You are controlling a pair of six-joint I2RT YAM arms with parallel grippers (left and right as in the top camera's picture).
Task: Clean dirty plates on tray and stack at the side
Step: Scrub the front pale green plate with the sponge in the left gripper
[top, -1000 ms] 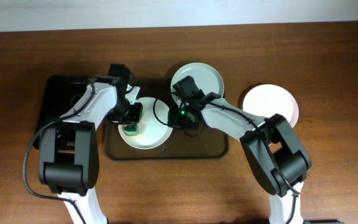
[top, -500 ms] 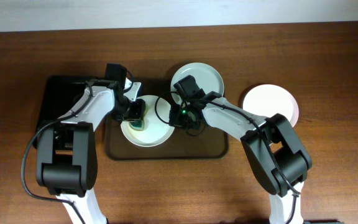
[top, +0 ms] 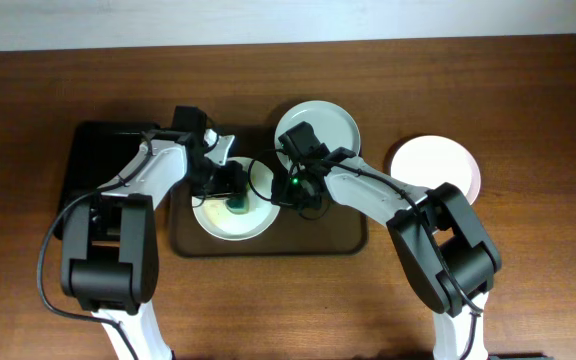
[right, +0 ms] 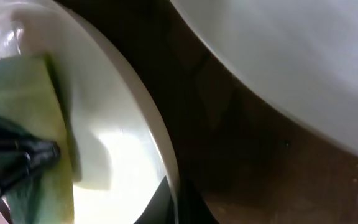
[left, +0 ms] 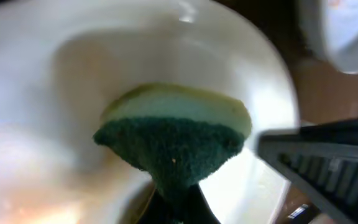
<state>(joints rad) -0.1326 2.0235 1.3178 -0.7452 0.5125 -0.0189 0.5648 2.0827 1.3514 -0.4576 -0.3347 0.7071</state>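
Scrub step: my left gripper, jaws closed on the sponge, presses it onto the plate on the tray; my right gripper sits at the rim, closure indeterminate; next, sweep toward the orange smear.

Overhead bright and sharp, wrist views blurred
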